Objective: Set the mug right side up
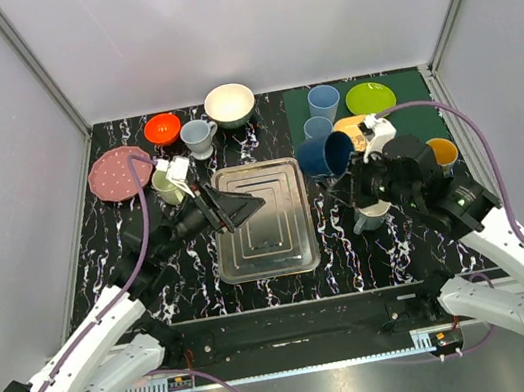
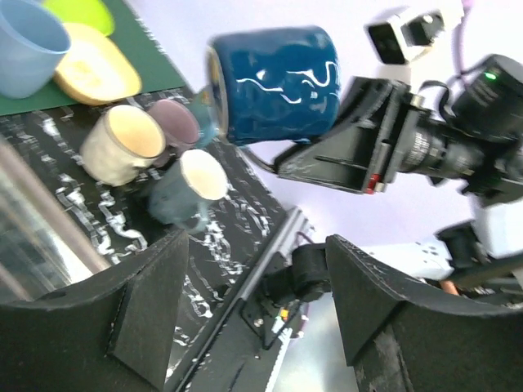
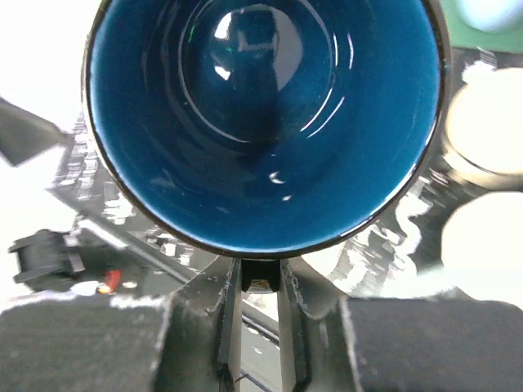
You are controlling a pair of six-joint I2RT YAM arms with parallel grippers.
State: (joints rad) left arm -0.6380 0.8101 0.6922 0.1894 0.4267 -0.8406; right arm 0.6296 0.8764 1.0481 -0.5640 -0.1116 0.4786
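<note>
Right wrist view: right claw (image 3: 257,276) clenched on glossy dark-blue ceramic mug (image 3: 261,122) at its 6 o'clock handle; narrow pinch may slip during rotation.

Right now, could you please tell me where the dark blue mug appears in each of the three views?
Top external: right of centre, the dark blue mug tipped sideways beside the metal tray.
Left wrist: upper centre, seen from the side.
Right wrist: fills the upper frame, mouth toward the camera.
Shared landmark: the right gripper clamping its handle.
</note>
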